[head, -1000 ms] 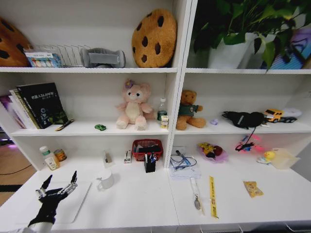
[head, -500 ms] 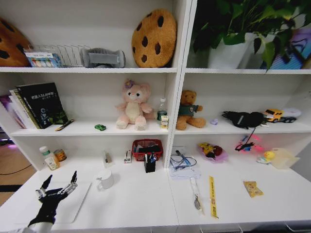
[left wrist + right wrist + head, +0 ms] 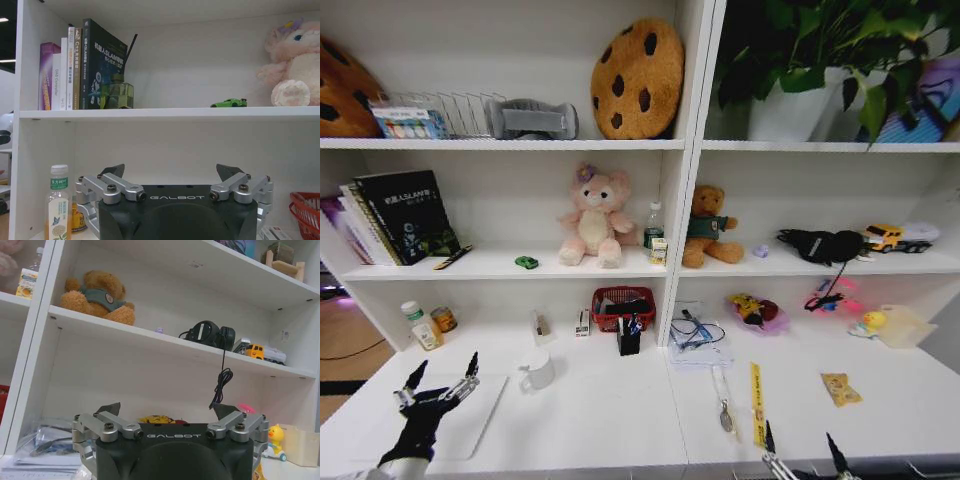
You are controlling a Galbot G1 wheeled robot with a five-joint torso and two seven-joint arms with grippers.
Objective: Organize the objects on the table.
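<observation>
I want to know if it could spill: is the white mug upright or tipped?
Upright: the white mug stands on the table, mouth upward.

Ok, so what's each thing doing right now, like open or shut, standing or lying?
left tool: open, empty, over the laptop.
right tool: open, empty, low at the table's front edge.
laptop: shut, flat on the table.
white mug: upright.
green toy car: on its wheels, on the shelf.
pink plush bear: sitting up.

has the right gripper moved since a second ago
Yes. The right gripper has come up into the head view at the table's front edge, below the yellow strip; fingers open.
</observation>
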